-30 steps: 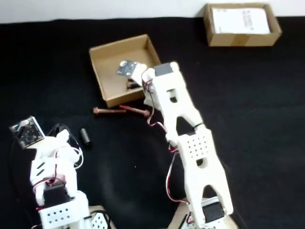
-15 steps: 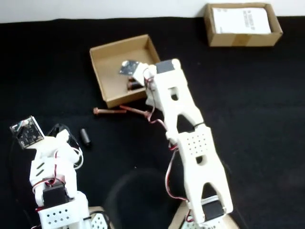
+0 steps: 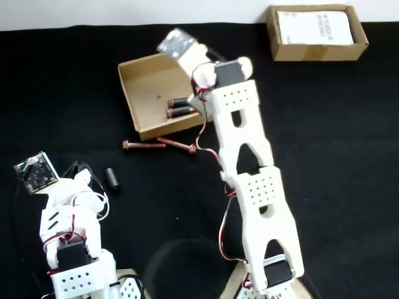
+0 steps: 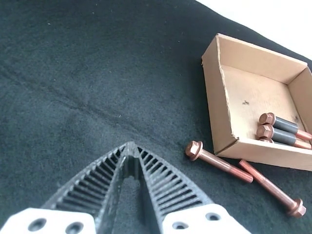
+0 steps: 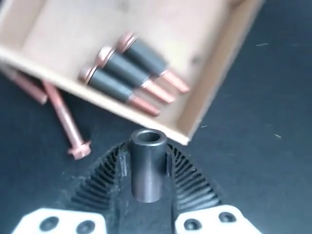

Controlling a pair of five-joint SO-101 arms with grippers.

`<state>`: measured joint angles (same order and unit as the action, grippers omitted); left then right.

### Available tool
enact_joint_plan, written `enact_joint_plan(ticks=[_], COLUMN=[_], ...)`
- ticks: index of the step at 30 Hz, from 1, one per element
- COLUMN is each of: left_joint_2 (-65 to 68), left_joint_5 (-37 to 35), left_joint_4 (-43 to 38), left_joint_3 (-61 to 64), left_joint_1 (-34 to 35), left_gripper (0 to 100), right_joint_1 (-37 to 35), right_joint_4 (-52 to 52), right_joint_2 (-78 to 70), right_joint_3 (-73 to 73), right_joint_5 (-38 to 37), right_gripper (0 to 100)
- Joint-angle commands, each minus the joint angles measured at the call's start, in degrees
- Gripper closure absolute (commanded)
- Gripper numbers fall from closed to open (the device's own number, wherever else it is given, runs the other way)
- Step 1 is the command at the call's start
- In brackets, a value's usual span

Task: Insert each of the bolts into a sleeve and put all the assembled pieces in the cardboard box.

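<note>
A short dark cylindrical sleeve (image 5: 147,170) is clamped between the ribbed black fingers of the right hand (image 5: 146,148), held lengthwise along them with its open end past the fingertips. Just beyond that end the open brown cardboard box (image 5: 209,83) is seen. Three assembled pieces (image 5: 122,73), copper-coloured bolts set in dark sleeves, are laid side by side on its floor near one wall. In the high view the right arm is stretched out over this box's edge.

Two loose copper-coloured bolts (image 3: 143,144) are laid close together on the black desk (image 4: 73,73), just outside the box's near wall. The fingers of the left hand (image 4: 130,146) are pressed together on nothing, over bare desk and well short of those bolts. A second dark sleeve (image 3: 112,178) is left lying on the desk between the left arm and the loose bolts. Another cardboard box holding a white sheet (image 3: 318,31) is set at the far edge, well apart
</note>
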<state>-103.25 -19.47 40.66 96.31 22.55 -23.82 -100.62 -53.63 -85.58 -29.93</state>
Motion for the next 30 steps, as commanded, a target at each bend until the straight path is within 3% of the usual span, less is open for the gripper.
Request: enact_joint_plan(ticks=[1, 6, 17, 27, 30], left_joint_2=[-0.40, -0.31, -0.22, -0.13, -0.13], left_joint_5=[0.35, 0.35, 0.35, 0.35, 0.35], left_joint_4=[0.26, 0.97, 0.97, 1.05, 1.14], left_joint_3=[0.84, 0.84, 0.84, 0.84, 0.84], left_joint_1=[-0.92, -1.80, -2.07, -2.15, -2.15], left_gripper=[98, 98, 98, 98, 98], right_joint_1=[1.27, 3.12, 4.00, 4.00, 4.09], right_joint_4=[-0.48, -0.57, -0.66, -0.57, -0.31], right_joint_2=[8.84, 17.71, 36.35, 70.37, 81.89], right_joint_3=[-4.88, -4.53, -0.66, 42.07, 56.40], right_joint_5=[8.88, 17.58, 18.55, 18.64, 21.80], right_gripper=[99.2, 99.2, 99.2, 99.2, 99.2])
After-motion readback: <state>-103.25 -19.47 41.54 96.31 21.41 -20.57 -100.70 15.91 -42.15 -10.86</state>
